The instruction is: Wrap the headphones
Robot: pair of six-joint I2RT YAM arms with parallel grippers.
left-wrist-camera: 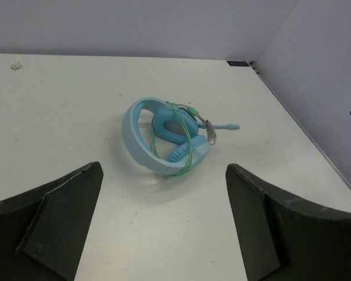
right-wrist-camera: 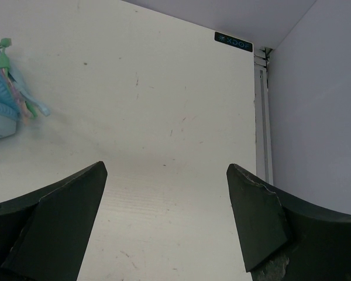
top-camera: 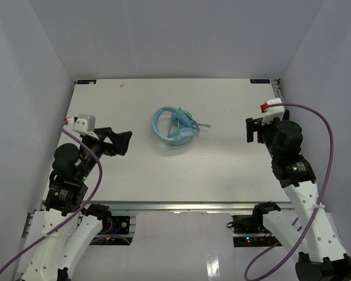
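Note:
The light blue headphones lie on the white table a little behind its middle, folded, with the thin pale-green cord wound around the earcups and headband. In the left wrist view the headphones lie ahead of the fingers, with their microphone boom sticking out to the right. Their edge shows at the far left of the right wrist view. My left gripper is open and empty, to the left of the headphones. My right gripper is open and empty, to their right.
The white table is boxed in by pale walls on the left, back and right. A metal rail runs along the table's right edge. Purple cables hang from both arms.

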